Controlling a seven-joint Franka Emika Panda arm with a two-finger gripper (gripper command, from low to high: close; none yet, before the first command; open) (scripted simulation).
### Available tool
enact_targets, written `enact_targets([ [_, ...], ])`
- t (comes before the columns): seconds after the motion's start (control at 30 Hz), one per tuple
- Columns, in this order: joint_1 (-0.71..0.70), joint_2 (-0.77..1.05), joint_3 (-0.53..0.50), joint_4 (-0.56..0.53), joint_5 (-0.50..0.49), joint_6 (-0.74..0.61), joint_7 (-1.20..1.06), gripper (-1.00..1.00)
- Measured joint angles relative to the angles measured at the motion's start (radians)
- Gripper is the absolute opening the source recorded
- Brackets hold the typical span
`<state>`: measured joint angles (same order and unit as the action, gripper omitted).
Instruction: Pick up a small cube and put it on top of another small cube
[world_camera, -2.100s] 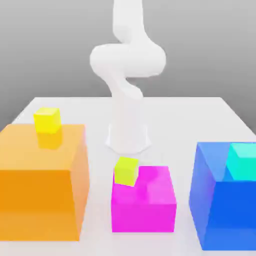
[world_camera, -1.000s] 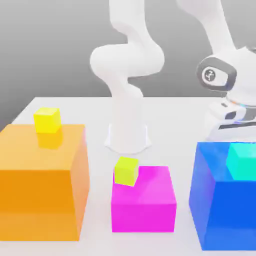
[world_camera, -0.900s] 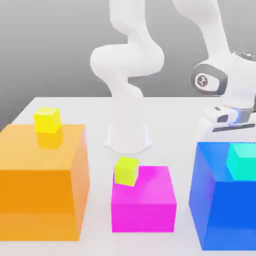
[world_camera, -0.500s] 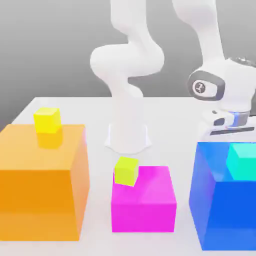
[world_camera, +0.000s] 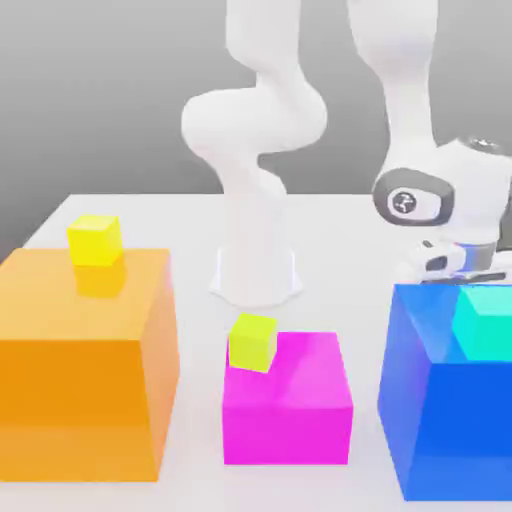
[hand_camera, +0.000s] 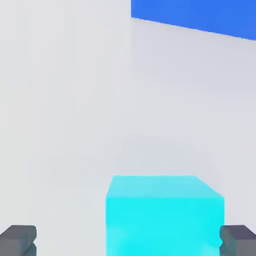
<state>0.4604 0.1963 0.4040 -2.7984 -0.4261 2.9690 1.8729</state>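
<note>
Three big blocks stand on the white worktop (world_camera: 360, 215): one orange block (world_camera: 85, 360), one magenta block (world_camera: 288, 400) and one blue block (world_camera: 450, 400). Four small cubes are in sight: a yellow cube (world_camera: 94, 240) on the orange block, a yellow-green cube (world_camera: 252, 342) on a corner of the magenta block, a turquoise cube (hand_camera: 162, 215) on the blue block, and a cyan cube on the worktop. The single white arm's hand (world_camera: 445, 205) hovers behind that blue block. In the hand view the two dark fingers (hand_camera: 19, 240) are spread wide, one on each side of the cyan cube, apart from it and pinching nothing. The two yellowish cubes lie well away from the fingers.
</note>
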Motion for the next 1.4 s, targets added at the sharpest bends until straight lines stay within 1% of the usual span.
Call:
enact_targets([
  [0.17, 0.121, 0.061, -0.161, 0.002, -0.141, 0.062, 0.102, 0.0],
  [0.2, 0.149, 0.074, -0.196, 0.002, -0.167, 0.076, 0.12, -1.0],
  [0.37, 0.149, 0.074, -0.196, 0.002, -0.168, 0.079, 0.121, -1.0],
  [0.4, 0.163, 0.08, -0.214, 0.002, -0.18, 0.086, 0.131, -1.0],
  [0.43, 0.155, 0.076, -0.204, 0.002, -0.173, 0.081, 0.125, -1.0],
  [0.5, 0.116, 0.057, -0.153, 0.002, -0.131, 0.06, 0.095, -1.0],
  [0.7, -0.003, -0.014, 0.015, -0.002, 0.044, -0.008, -0.031, -1.0],
  [0.93, -0.076, -0.091, 0.14, -0.009, 0.237, -0.068, -0.169, -1.0],
  [1.17, -0.088, -0.156, 0.189, -0.024, 0.38, -0.108, -0.274, -1.0],
  [1.4, -0.078, -0.204, 0.195, -0.052, 0.462, -0.122, -0.338, -1.0],
])
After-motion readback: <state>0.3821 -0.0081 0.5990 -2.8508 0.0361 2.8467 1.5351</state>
